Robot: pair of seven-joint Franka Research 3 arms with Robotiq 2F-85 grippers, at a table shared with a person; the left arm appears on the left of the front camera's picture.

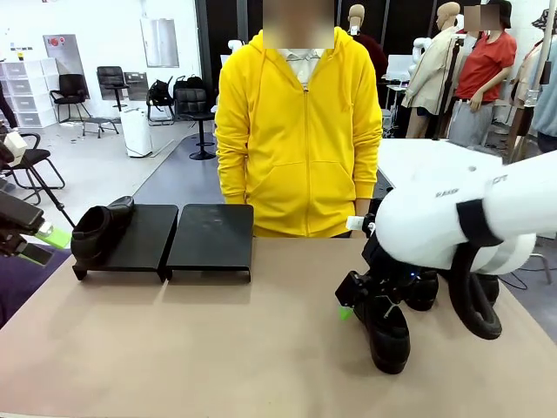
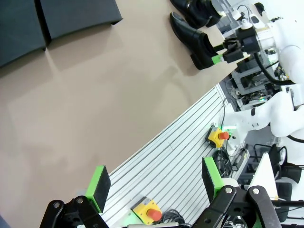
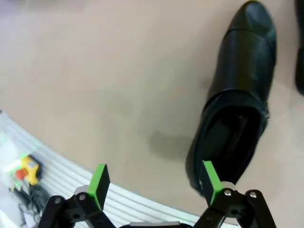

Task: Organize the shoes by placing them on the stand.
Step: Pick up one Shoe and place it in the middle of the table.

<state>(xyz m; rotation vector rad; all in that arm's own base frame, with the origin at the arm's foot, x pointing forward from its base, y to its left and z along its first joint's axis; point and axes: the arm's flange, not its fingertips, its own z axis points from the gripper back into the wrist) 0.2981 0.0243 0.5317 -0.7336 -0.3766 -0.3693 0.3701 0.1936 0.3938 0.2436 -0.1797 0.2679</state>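
Counting progress: one shoe sits at the left end of the stand, which lies along the far left edge of the table. The stand's right panel is bare. Right gripper hangs low over the nearest shoe near the table's right edge. Its jaws are spread wide, one pad is at the heel opening, and nothing is gripped. Other shoes lie just behind, partly hidden by the arm; count unclear. Left gripper is by the table's left edge, spread wide and empty. Judgement: about a quarter done, with every shoe on the right side yet to be carried across.
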